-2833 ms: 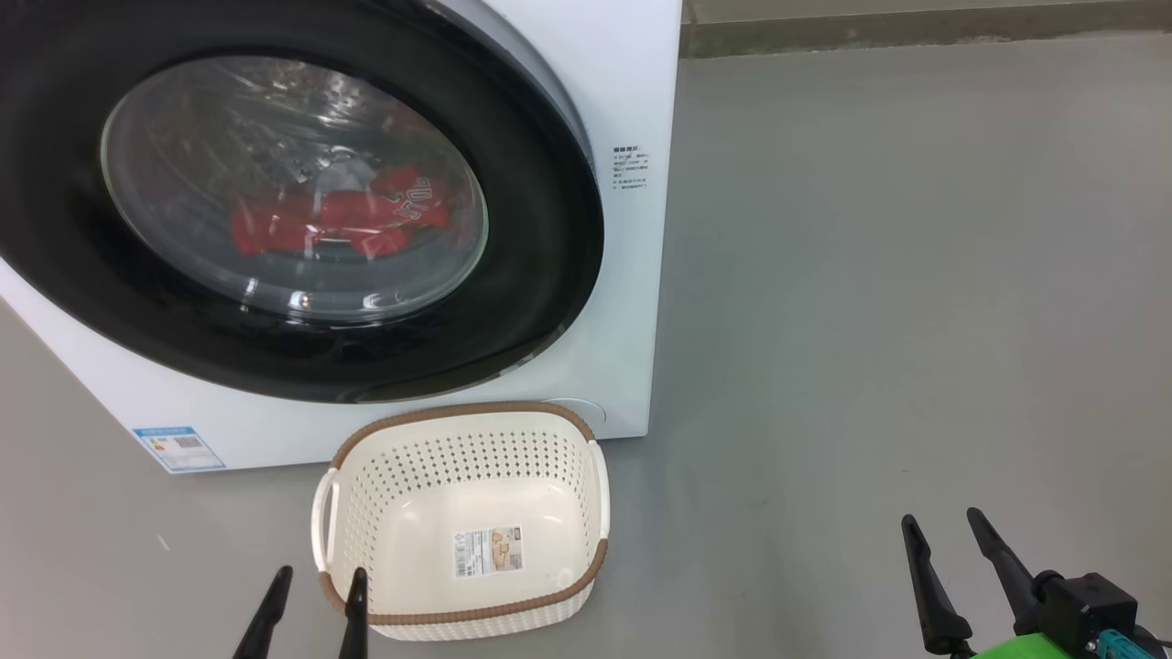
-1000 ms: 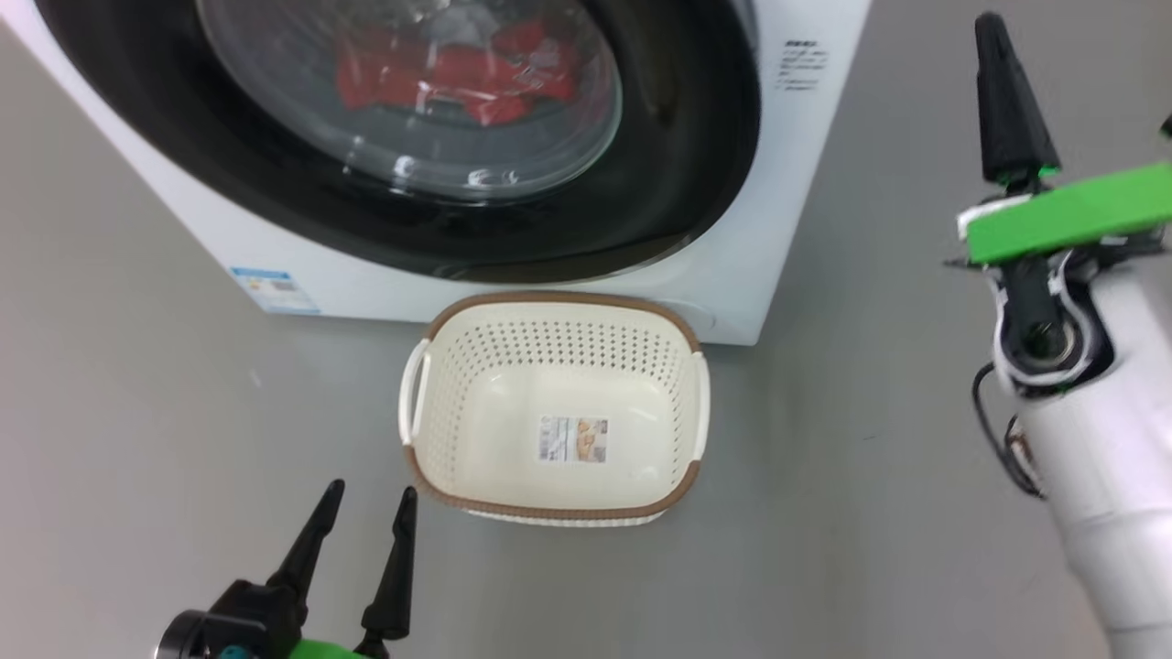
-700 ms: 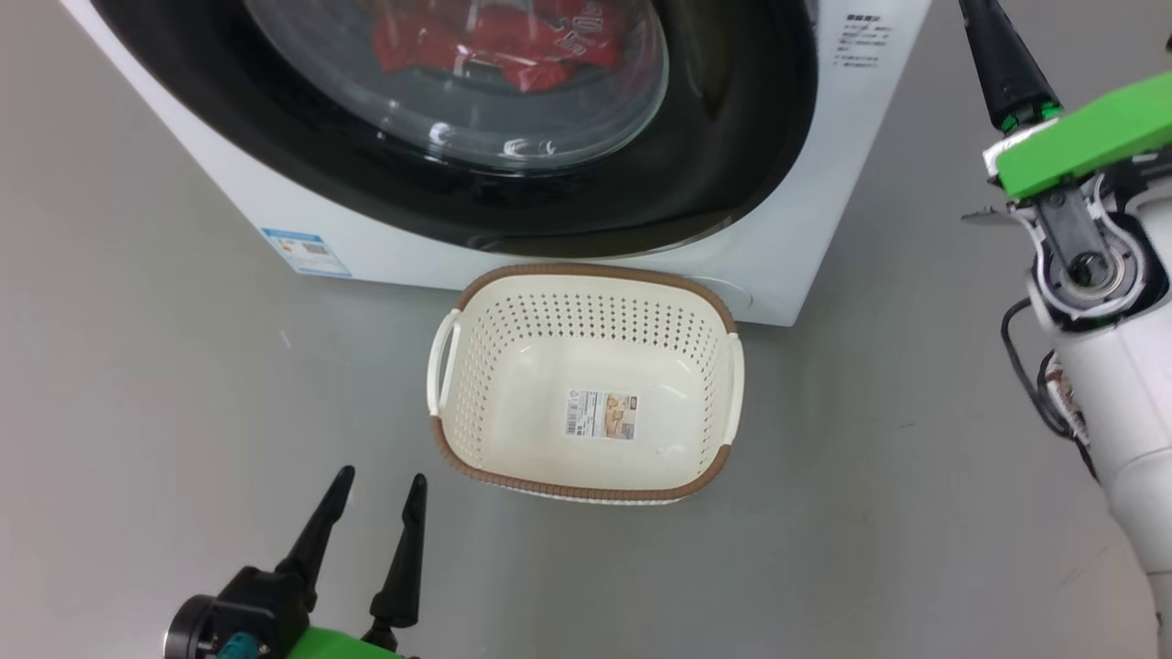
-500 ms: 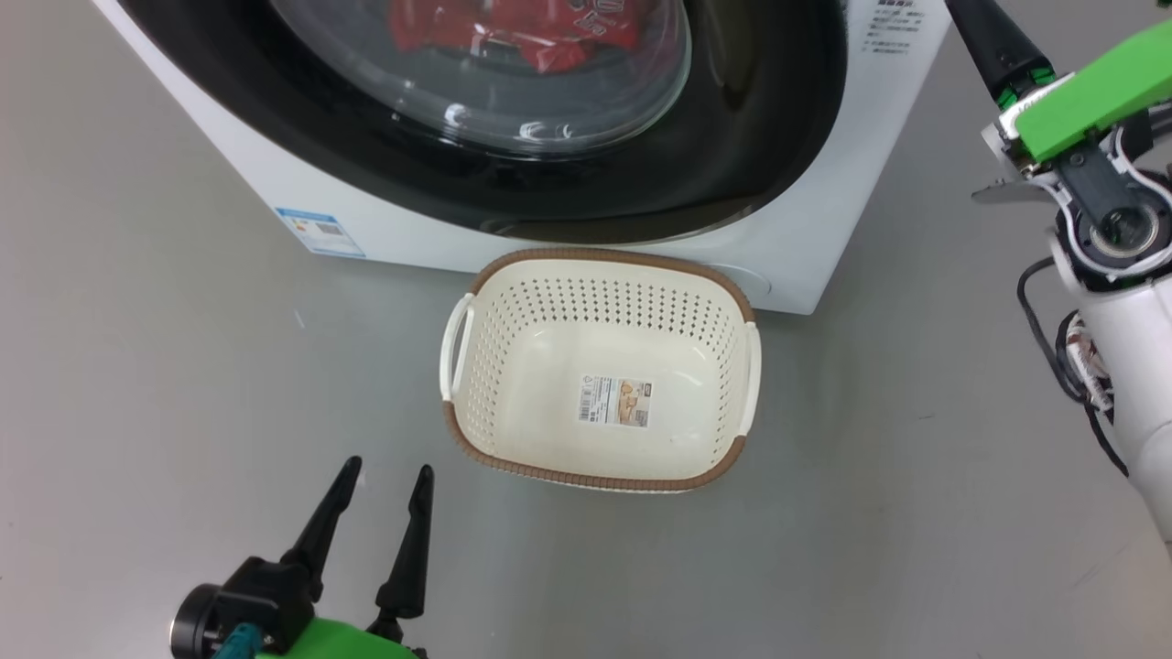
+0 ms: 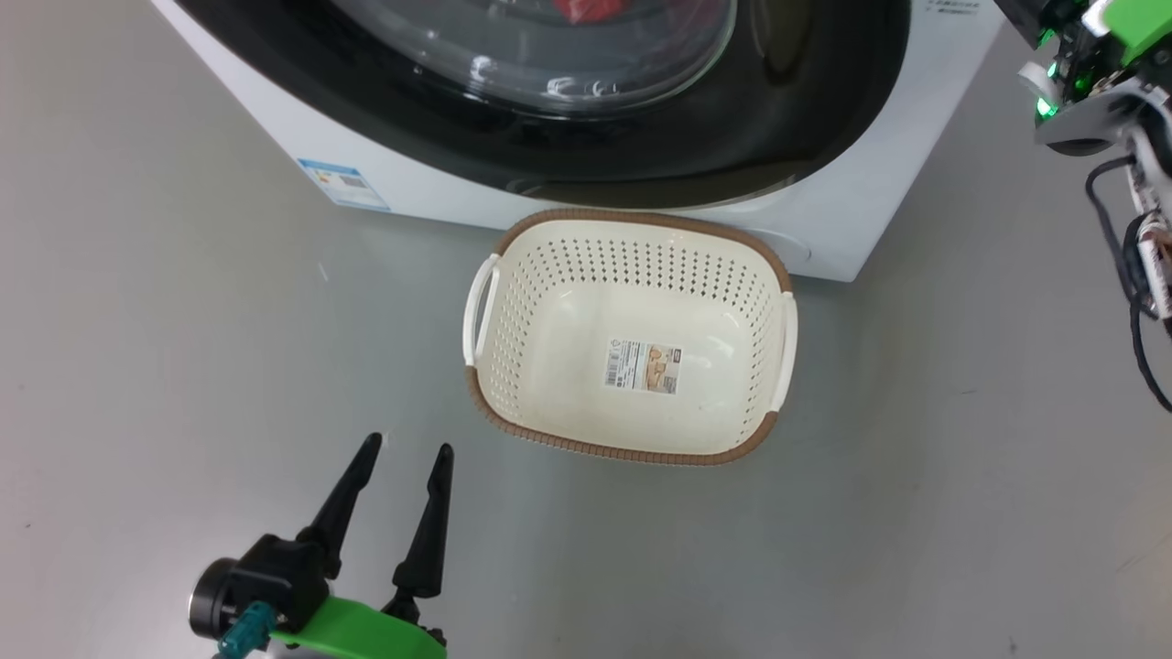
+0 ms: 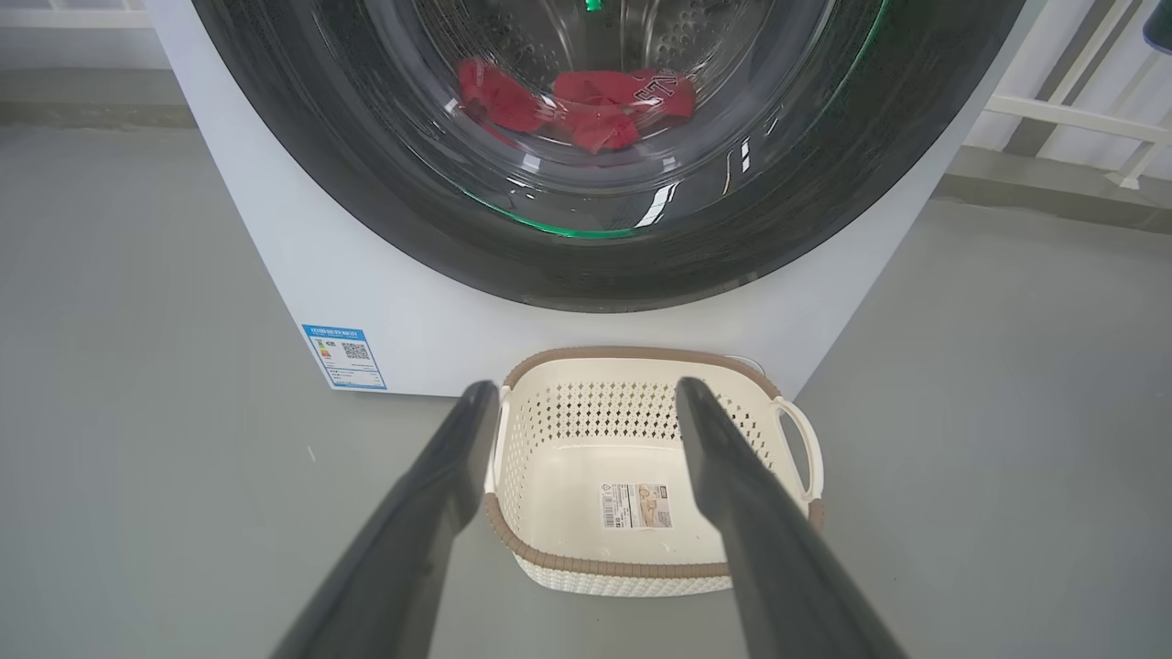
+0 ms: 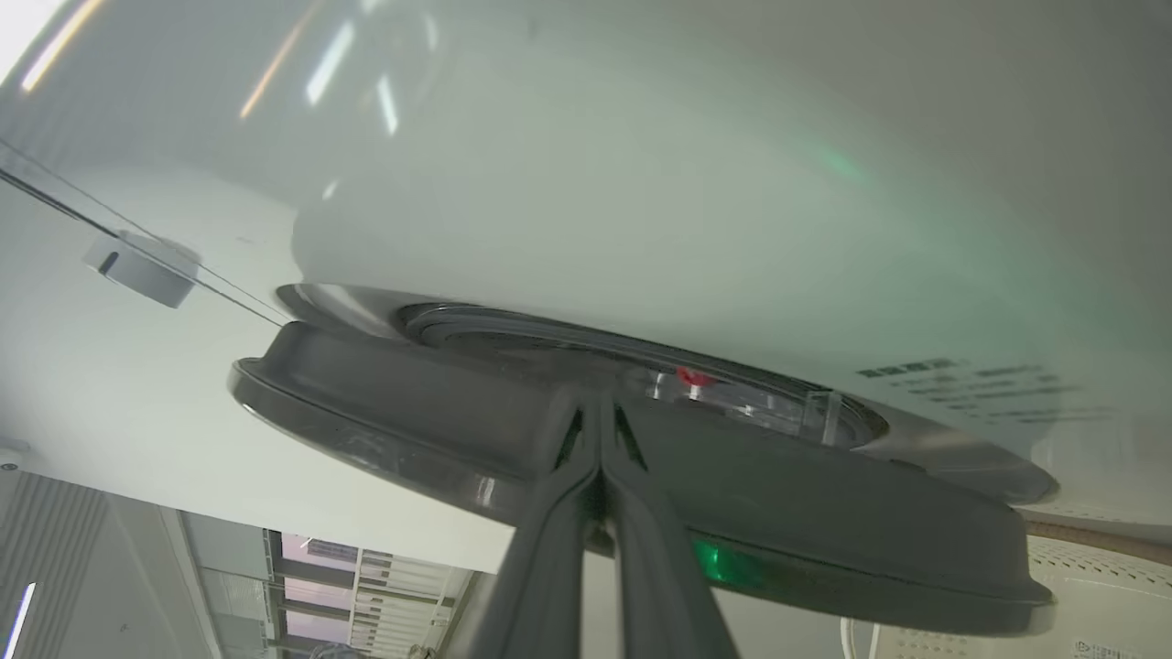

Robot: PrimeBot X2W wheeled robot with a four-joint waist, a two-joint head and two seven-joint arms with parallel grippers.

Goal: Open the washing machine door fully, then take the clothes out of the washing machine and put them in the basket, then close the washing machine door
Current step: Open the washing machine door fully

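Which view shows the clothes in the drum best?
The left wrist view: the red clothes lie in plain sight through the washing machine door glass. In the head view a red sliver sits at the top edge; the right wrist view has a tiny red speck, too small to identify.

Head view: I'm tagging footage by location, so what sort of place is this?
Probably a laundry corner of some bare indoor room: a white front-loading washing machine stands on a grey floor, a cream basket before it.
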